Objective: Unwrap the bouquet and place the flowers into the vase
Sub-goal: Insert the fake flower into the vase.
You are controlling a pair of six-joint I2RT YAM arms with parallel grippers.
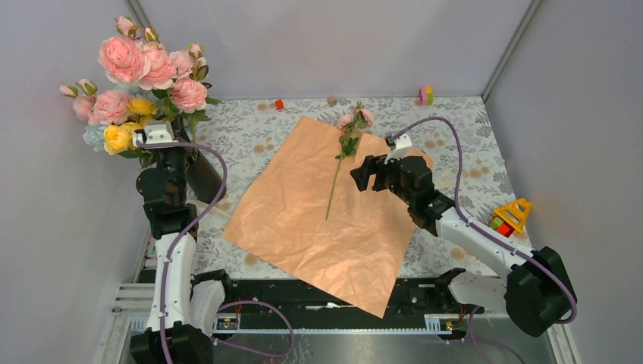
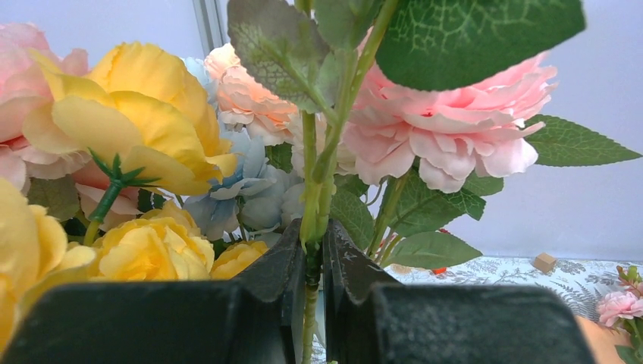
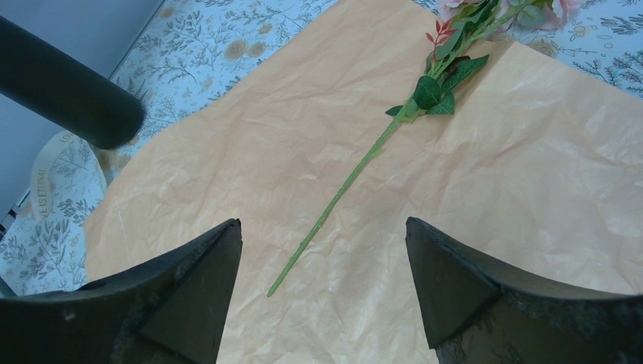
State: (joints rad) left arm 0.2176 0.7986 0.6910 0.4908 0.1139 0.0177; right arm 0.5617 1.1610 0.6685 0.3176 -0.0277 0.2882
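**Left.** A bunch of flowers, with pink, yellow and pale blue heads, stands high at the far left of the scene. The left gripper is clenched on one green stem of this bunch, its fingers pressed against the stem from both sides. Just right of the gripper is the black vase, upright. Whether any stems sit inside it cannot be told.

**Centre.** The peach-orange paper lies unfolded and flat on the patterned tablecloth, with one corner overhanging the near edge. A cream printed strip lies on the cloth beside the paper's left corner. A single rose lies on the paper. Its stem runs from the middle of the sheet toward the far edge, and its pink heads rest on the cloth just beyond.

**Right.** The right gripper is released, jaws wide apart, above the paper and just right of the stem, touching neither. Small toy blocks sit along the far edge, and a yellow triangular toy sits at the right.
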